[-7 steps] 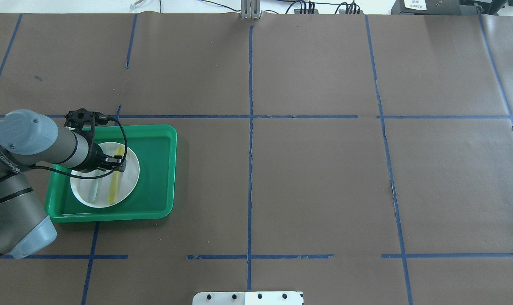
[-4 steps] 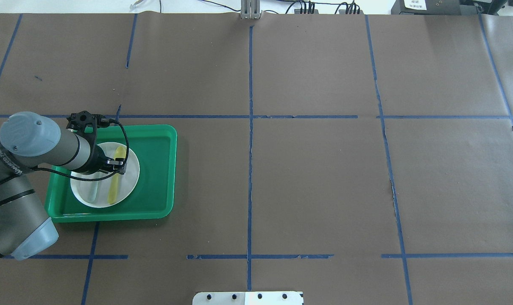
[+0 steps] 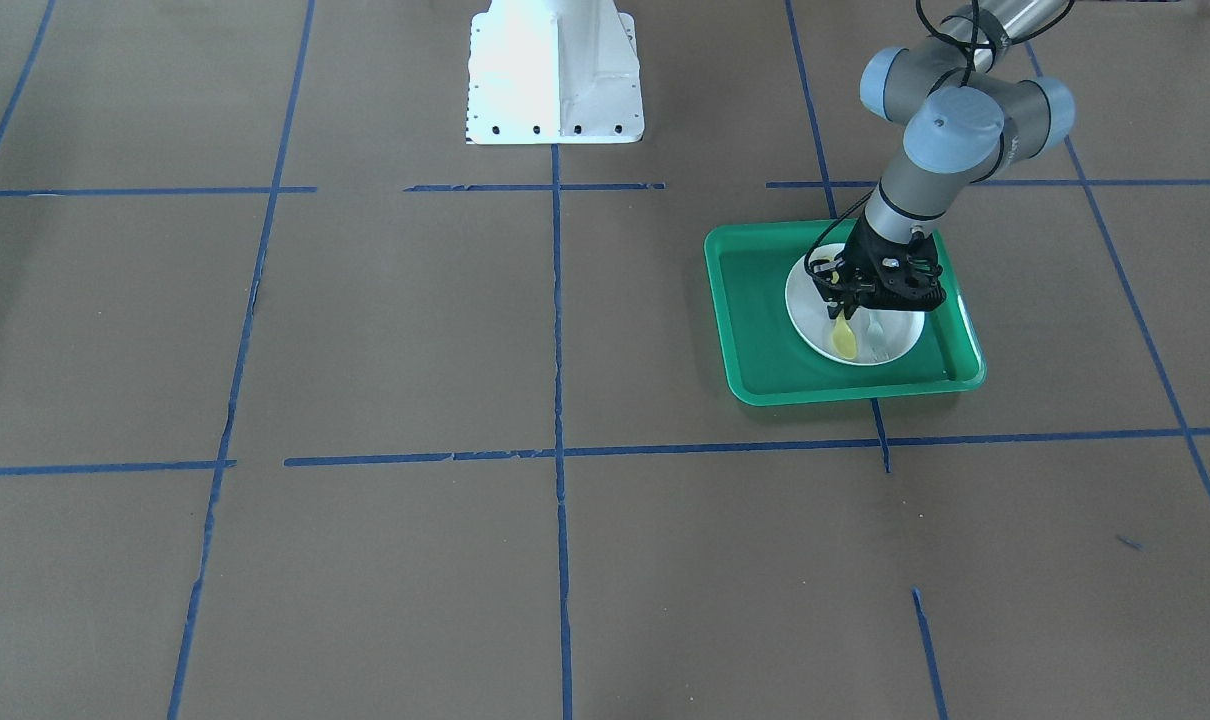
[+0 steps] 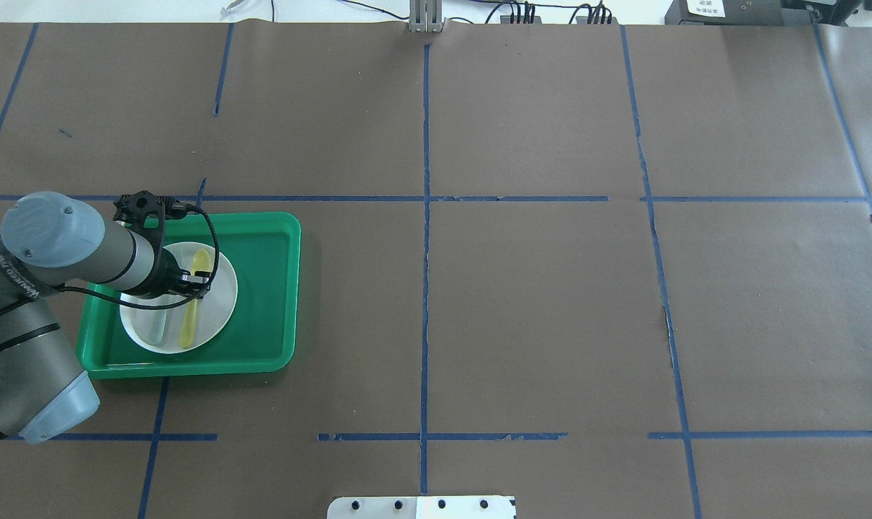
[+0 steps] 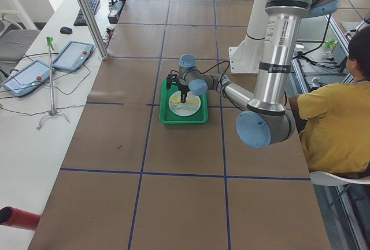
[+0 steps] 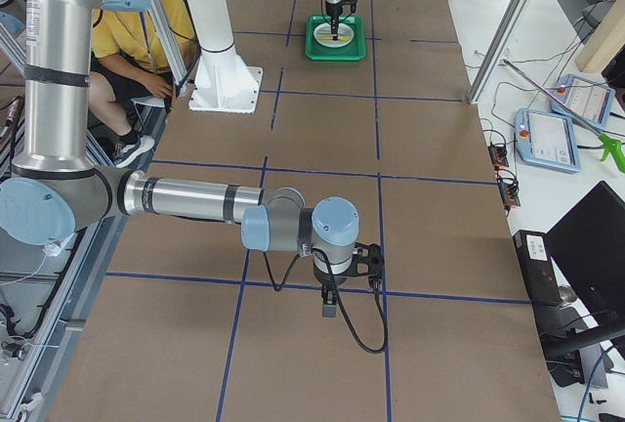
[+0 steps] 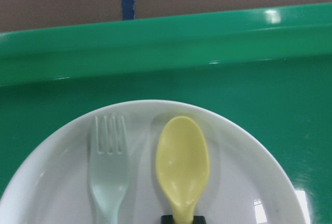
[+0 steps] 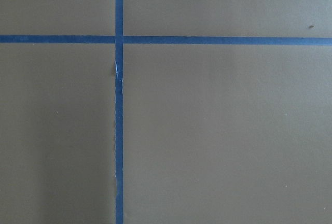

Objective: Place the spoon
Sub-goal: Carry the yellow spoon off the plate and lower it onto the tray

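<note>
Yellow spoon [image 7: 182, 164] pinched at handle by left hand [image 4: 197, 282], over white plate [image 7: 249, 182], beside fork [image 7: 109, 177]

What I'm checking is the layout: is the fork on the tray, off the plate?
No, the fork lies on the plate, side by side with the spoon.

Yellow spoon [image 7: 182, 164], pale grey fork [image 7: 108, 172], white plate [image 7: 244, 182], green tray [image 7: 207, 42]
</note>
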### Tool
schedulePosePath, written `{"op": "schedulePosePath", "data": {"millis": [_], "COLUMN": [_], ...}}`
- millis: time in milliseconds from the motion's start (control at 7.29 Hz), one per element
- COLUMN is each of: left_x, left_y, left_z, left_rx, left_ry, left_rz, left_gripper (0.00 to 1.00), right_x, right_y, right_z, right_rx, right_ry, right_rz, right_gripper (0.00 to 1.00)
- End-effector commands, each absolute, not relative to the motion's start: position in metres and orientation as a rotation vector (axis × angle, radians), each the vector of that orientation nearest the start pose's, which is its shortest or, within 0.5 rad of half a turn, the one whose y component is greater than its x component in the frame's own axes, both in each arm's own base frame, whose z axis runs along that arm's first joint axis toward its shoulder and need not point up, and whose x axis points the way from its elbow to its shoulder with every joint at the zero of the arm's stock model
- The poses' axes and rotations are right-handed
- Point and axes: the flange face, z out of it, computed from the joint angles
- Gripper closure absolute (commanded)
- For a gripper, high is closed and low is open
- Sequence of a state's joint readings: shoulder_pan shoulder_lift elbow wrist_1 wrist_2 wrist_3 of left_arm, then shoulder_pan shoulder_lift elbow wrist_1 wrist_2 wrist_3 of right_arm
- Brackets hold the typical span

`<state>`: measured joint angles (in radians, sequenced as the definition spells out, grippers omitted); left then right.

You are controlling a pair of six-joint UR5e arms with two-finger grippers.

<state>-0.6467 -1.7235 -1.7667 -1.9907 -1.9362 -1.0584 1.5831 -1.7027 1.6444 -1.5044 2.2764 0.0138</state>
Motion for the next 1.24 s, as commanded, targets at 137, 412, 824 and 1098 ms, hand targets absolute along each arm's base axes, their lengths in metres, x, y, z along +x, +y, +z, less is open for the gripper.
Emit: {"op": "schedulePosePath", "data": {"millis": [137, 412, 824, 1098], "left_x": [0.379, 0.406, 0.464, 0.458], "left_y": [-0.420, -0.432, -0.425, -0.426], "left_z": [0.415, 0.363, 0.351, 0.349], "left_rx": [0.132, 0.082, 0.027, 0.049], "left_ry": [0.856, 0.865, 0.861, 0.862], "left_rz": [0.010, -0.087, -0.105, -0.103], "left_gripper": [1.00, 1.00, 0.77, 0.00], "right_x": [0.074, 0.074, 0.074, 0.074], "right_y": [-0.435, -0.435, -0.435, -0.435], "right_z": [0.682, 0.682, 0.682, 0.682], "right_rx": [0.007, 0.007, 0.008, 0.008], "right_ry": [-0.706, -0.706, -0.706, -0.706], "right_rz": [0.022, 0.022, 0.022, 0.022], "right_gripper": [0.00, 0.00, 0.00, 0.00]}}
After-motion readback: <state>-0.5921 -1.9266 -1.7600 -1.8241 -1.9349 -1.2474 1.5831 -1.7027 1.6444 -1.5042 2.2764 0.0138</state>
